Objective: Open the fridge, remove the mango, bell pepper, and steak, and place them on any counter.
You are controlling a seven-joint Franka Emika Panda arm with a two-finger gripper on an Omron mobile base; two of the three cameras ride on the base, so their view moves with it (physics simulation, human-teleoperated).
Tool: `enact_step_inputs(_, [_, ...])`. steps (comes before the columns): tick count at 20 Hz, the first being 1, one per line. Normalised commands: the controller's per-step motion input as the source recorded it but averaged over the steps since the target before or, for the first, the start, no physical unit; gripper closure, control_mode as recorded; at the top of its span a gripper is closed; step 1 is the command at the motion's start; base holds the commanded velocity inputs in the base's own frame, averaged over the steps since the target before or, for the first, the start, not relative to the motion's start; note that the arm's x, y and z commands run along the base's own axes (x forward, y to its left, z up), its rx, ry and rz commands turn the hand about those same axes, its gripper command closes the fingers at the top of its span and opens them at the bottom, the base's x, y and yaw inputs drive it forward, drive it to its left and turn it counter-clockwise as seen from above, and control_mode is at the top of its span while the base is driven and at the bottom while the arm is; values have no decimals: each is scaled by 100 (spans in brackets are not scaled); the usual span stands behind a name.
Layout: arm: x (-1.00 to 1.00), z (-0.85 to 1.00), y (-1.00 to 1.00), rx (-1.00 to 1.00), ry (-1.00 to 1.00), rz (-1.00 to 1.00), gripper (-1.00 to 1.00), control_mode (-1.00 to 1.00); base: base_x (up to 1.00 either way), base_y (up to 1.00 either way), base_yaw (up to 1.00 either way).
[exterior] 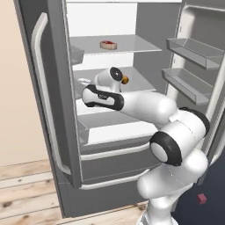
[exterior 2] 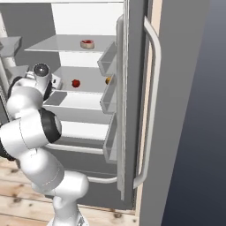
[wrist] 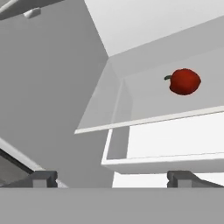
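Bell pepper (wrist: 184, 81), red w/ a short dark stem, sits on the middle shelf (wrist: 131, 109) inside the fridge (exterior: 57, 132), at the right of the hand view; in the right base view it shows as a small red dot (exterior 2: 76, 83) on the same shelf, w/ the mango (exterior 2: 108, 80) to its right, orange-yellow, partly behind the right door's bins (exterior 2: 107, 101); in the left base view the mango (exterior: 125, 80) peeks out just beside the arm's wrist. Steak (exterior: 108, 44) lies flat on the shelf above, red w/ pale edge, near the middle; also seen from the right (exterior 2: 87, 43). Both fridge doors stand open; left door's long pale handle (exterior: 44, 88) is on the near left, right door's handle (exterior 2: 150, 101) on the near right; white interior, drawers below. Gripper (wrist: 113, 177) is in front of the shelves, jaws spread wide, nothing between them; both dark tips at the bottom of the hand view, well apart from the pepper. Wood floor (exterior: 26, 189) below the fridge; small red cube (exterior: 201, 198) on the dark floor at lower right.
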Motion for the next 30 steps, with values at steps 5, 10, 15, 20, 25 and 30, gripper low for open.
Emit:
enact_step_inputs(5, [-49,0,75,0,0,11,-100,-100,0,0,0])
enact_step_inputs(10, [-70,0,84,0,0,11,-100,-100,0,0,0])
enact_step_inputs(15, [-28,25,15,-2,-4,2,-100,-100,0,0,0])
enact_step_inputs(20, [-19,54,-92,-16,-1,-10,-100,-100,0,0,0])
enact_step_inputs(25, [-34,47,-96,-15,7,-13,-100,-100,0,0,0])
enact_step_inputs(30, [-61,26,-69,-15,13,-8,-100,-100,0,0,0])
